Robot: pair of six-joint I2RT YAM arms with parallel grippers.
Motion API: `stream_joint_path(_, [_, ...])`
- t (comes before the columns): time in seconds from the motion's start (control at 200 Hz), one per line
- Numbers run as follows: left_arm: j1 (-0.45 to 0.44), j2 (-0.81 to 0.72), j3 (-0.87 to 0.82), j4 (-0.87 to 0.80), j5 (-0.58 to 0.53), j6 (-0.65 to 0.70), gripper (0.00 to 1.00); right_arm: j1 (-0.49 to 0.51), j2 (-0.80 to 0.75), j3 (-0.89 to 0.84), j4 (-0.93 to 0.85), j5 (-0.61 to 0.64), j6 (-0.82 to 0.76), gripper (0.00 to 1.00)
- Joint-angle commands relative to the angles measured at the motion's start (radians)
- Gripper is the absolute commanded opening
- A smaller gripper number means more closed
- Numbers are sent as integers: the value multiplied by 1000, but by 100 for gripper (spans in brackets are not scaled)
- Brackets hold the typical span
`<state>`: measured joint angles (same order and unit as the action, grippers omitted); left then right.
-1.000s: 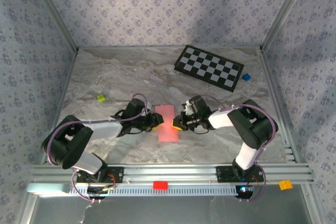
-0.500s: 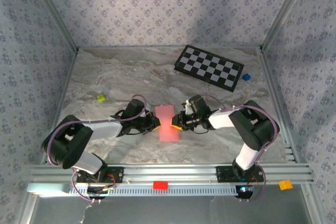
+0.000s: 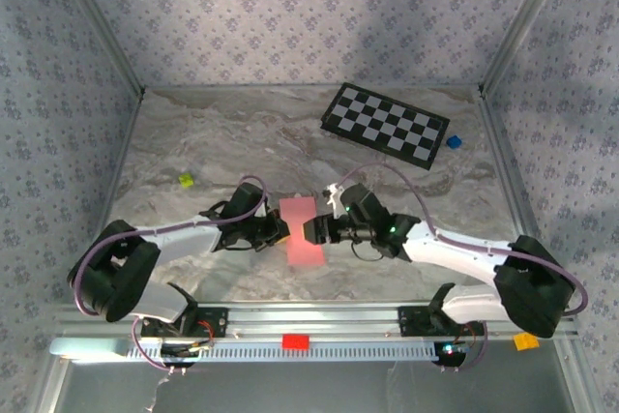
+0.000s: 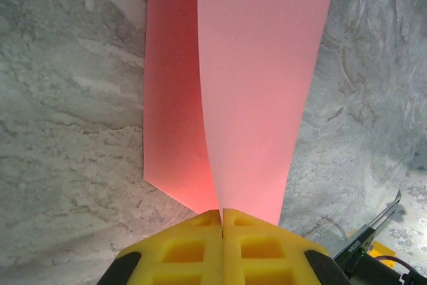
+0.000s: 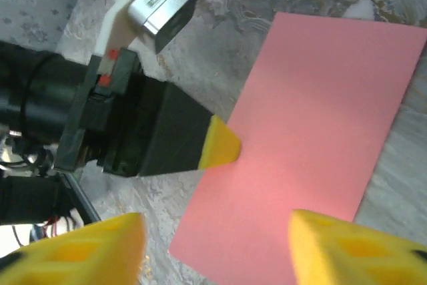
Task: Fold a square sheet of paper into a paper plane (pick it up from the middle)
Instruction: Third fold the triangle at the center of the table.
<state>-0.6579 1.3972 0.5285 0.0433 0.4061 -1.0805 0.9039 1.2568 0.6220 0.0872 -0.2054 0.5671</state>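
Marbled grey table [image 3: 213, 142], matt and veined, starts at a ribbed aluminium rail [image 3: 368, 316] carrying a small red block [image 3: 295, 341] and an orange block [image 3: 525, 340]. Just beyond, mid-table, sits the paper [image 3: 303, 231]: thin, smooth and pink-red, doubled into a long rectangle, its upper layer curving up off the lower one. The left gripper [image 4: 221, 213] has its yellow, waffle-moulded fingers pressed tight together on the middle of the paper's left edge. The right gripper [image 5: 213, 245] stands over the paper's right side, blunt yellow fingers spread wide, gripping nothing. Farther left lies a yellow-green block [image 3: 186, 180]. Near the back lies a skewed black-and-white checkerboard [image 3: 385, 125], with a blue block [image 3: 454, 142] beside its right corner. Floral wallpaper [image 3: 290, 16] covers the walls.
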Motion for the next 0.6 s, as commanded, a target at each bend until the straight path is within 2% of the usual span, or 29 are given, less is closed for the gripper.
stream_joint_path(0.0, [5, -24, 27, -45, -13, 22, 2, 90, -3, -10, -46, 207, -221, 72])
stream_joint_path(0.16, [5, -20, 34, -42, -3, 20, 2, 291, 20, -53, 82, 358, -524, 67])
stream_joint_path(0.24, [5, -24, 33, -43, -4, 15, 2, 361, 61, -61, 138, 444, -610, 64])
stream_joint_path(0.4, [5, -31, 31, -43, -1, 13, 2, 456, 187, -21, 176, 596, -717, 63])
stream_joint_path(0.595, [6, -34, 30, -42, -1, 12, 3, 509, 301, 6, 239, 736, -760, 64])
